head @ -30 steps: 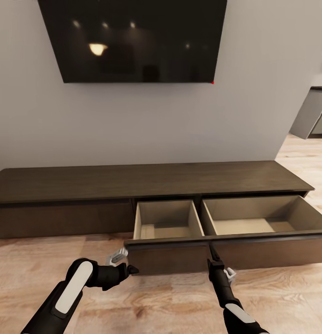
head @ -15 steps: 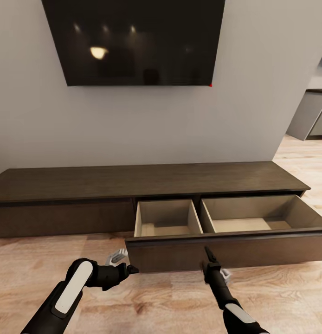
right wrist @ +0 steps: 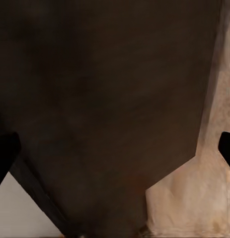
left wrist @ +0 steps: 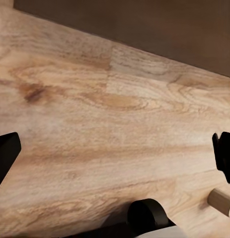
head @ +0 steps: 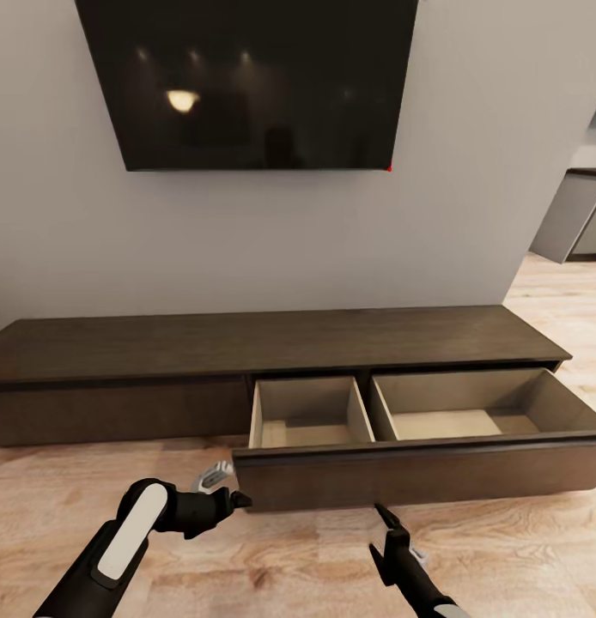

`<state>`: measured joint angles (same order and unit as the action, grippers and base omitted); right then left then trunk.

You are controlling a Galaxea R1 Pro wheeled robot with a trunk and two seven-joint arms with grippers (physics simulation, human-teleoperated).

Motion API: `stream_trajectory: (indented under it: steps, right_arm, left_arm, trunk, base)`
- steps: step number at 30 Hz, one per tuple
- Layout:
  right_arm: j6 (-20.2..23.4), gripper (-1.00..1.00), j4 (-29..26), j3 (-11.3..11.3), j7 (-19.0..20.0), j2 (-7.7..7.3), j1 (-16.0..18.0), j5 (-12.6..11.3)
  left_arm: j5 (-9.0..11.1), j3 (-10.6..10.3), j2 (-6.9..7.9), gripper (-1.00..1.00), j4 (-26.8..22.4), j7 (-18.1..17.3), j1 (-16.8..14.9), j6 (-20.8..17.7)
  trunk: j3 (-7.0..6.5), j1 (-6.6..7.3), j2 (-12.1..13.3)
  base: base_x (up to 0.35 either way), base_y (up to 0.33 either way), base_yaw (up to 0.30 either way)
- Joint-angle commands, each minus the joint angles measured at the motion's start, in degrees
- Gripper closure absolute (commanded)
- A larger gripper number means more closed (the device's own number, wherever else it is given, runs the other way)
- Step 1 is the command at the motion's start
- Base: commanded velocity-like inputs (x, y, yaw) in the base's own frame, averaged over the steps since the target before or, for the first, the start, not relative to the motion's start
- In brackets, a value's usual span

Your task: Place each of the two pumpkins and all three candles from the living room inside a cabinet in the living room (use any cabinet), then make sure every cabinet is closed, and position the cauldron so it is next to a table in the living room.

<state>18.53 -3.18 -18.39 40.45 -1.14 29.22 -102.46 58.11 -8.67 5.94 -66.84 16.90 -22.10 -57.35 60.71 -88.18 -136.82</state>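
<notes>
The long, low dark-brown wood cabinet [head: 272,339] is running left to right along the far grey wall, under a black wall-mounted television screen [head: 246,81]. Its wide pull-out drawer [head: 418,470] is standing open on the right half, showing two pale beige compartments, both bare as far as can be seen. No pumpkins, candles or cauldron are appearing here.

The relation that matters is drawer front to grippers. The front's long axis is lying left to right across the pale wood-plank floor [head: 315,558], facing the robot, and closing it calls for a push straight away toward the wall. The right gripper [head: 382,515] is sitting just in front of the drawer's middle, pointing at it but apart from it; its wrist view is showing spread black fingers [right wrist: 5,153] with nothing between them, dark wood ahead. The left gripper [head: 238,498] is hovering near the drawer's left corner, also released and empty, looking down at the floor. In my judgement the right arm is better placed for any push, though loading must come first.
</notes>
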Motion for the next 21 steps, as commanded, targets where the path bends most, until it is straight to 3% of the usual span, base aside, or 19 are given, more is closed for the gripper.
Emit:
stream_trajectory:
  steps: [1,6,21]
  right_arm:
    - [0.68,-1.00,0.51,-0.34,0.15,-0.03,0.02,-0.27]
    - [1.45,-1.00,2.25,-0.30,0.24,-0.05,-0.10,2.02]
    - [1.74,-1.00,2.39,-0.33,0.20,0.08,-0.21,2.51]
  left_arm:
    - [0.60,-0.12,0.14,-1.00,-0.05,0.59,-0.03,-0.04]
    - [0.60,-0.15,0.52,-1.00,0.07,0.85,-0.05,-0.04]
    - [0.34,-0.31,1.25,-1.00,0.04,1.29,-0.05,-0.04]
  trunk:
    - [-0.14,0.24,0.40]
    - [-1.03,1.34,2.40]
    - [-3.73,4.63,8.42]
  base:
    - [0.000,0.000,0.000]
    - [-0.094,0.000,0.000]
    - [-0.014,0.000,0.000]
